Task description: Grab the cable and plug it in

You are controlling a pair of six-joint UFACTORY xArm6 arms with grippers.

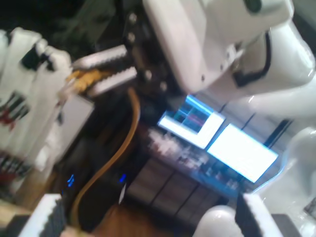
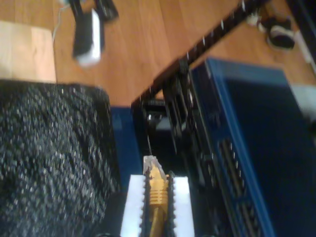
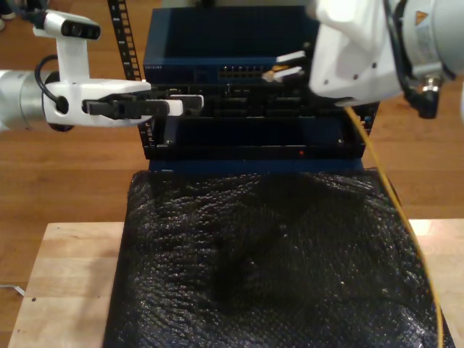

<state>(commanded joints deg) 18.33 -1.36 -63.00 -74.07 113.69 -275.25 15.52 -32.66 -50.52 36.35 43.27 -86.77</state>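
The yellow-orange cable (image 2: 157,195) is clamped between the white fingers (image 2: 132,202) of my second gripper (image 2: 157,178), and its clear plug (image 2: 150,165) pokes out past the fingertips. In the exterior view my second gripper (image 3: 290,64) is at the upper right, with the plug (image 3: 270,74) just in front of the port row (image 3: 243,72) of the blue switch (image 3: 232,43). From there the cable (image 3: 384,188) hangs down along the exterior view's right. My first gripper (image 1: 150,207) is open and empty, facing the second gripper (image 1: 98,69) and the cable (image 1: 131,128). In the exterior view my first gripper (image 3: 185,106) hovers at the rack's left.
A black textured mat (image 3: 268,254) covers a wooden table (image 3: 65,275) in front of the black rack (image 3: 246,138). A perforated rack rail (image 2: 207,44) runs diagonally beside the switch (image 2: 247,148). The floor is wooden. Lit monitors (image 1: 217,133) stand behind.
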